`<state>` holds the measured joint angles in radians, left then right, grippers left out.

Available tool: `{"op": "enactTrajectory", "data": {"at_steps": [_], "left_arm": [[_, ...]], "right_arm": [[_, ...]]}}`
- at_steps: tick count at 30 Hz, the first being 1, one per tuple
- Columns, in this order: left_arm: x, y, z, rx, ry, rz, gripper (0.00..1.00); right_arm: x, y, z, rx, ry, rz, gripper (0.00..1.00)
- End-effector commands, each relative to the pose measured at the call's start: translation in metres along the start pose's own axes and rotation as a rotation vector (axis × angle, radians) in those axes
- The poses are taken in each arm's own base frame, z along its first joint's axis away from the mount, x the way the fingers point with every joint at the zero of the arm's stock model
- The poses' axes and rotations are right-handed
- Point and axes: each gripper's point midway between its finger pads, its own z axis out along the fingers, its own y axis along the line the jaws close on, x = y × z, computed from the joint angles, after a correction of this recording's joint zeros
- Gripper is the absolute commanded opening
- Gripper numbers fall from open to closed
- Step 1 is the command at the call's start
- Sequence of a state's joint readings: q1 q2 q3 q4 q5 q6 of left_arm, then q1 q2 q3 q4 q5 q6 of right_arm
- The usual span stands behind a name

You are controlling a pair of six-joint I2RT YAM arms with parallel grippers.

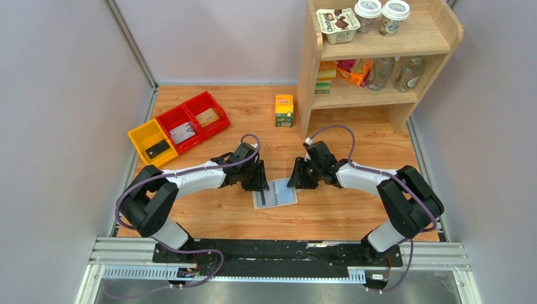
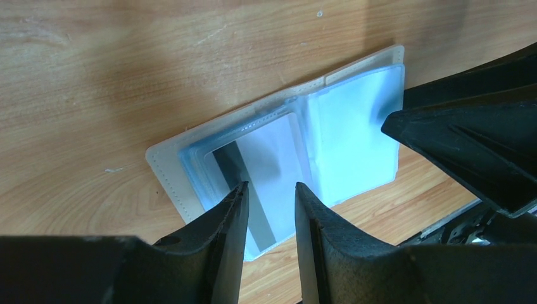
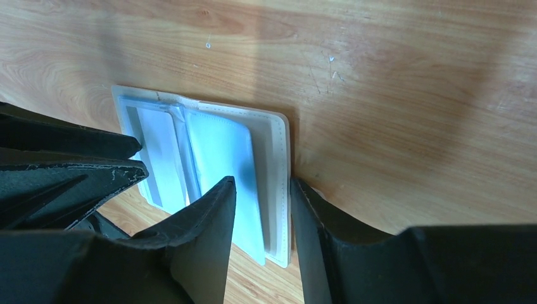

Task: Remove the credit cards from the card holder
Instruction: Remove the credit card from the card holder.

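- Both arms bend inward over the bench [image 1: 215, 218], with their wrists tipped down and facing each other.
- The left pincer [image 1: 256, 182] is released. Its tips are parted above a whitish credit card [image 2: 266, 158] with a dark stripe.
- The right pincer [image 1: 300, 178] is also released, and its fingers straddle the card holder's right edge.
- The card holder [image 1: 277, 195] lies spread flat between the two pincers. It has a beige rim and light blue sleeves, and the card is tucked in its left half.
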<state>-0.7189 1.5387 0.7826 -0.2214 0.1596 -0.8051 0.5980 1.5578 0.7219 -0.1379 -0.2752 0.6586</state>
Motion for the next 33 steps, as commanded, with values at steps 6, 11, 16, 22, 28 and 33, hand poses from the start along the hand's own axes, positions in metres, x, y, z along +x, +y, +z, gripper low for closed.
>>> {"op": "enactTrajectory", "data": {"at_steps": [6, 11, 16, 22, 28, 33], "left_arm": [[-0.015, -0.006, -0.017, -0.053, -0.074, 0.048, 0.43], [-0.016, -0.001, -0.018, -0.085, -0.077, 0.055, 0.46], [-0.012, 0.004, -0.013, -0.099, -0.057, 0.053, 0.47], [-0.008, 0.004, -0.006, -0.099, -0.038, 0.054, 0.47], [-0.009, -0.008, -0.006, -0.05, -0.039, 0.057, 0.43], [-0.009, -0.019, -0.009, -0.02, -0.036, 0.071, 0.39]], "right_arm": [[0.001, 0.002, 0.006, -0.024, 0.003, 0.002, 0.42], [0.001, 0.004, 0.006, -0.03, 0.005, 0.001, 0.41], [0.001, 0.003, 0.006, -0.029, 0.004, 0.001, 0.41], [0.002, 0.003, 0.007, -0.03, 0.007, 0.001, 0.41], [0.002, 0.004, 0.008, -0.035, 0.009, 0.001, 0.4], [0.003, 0.004, 0.009, -0.04, 0.015, 0.004, 0.4]]}}
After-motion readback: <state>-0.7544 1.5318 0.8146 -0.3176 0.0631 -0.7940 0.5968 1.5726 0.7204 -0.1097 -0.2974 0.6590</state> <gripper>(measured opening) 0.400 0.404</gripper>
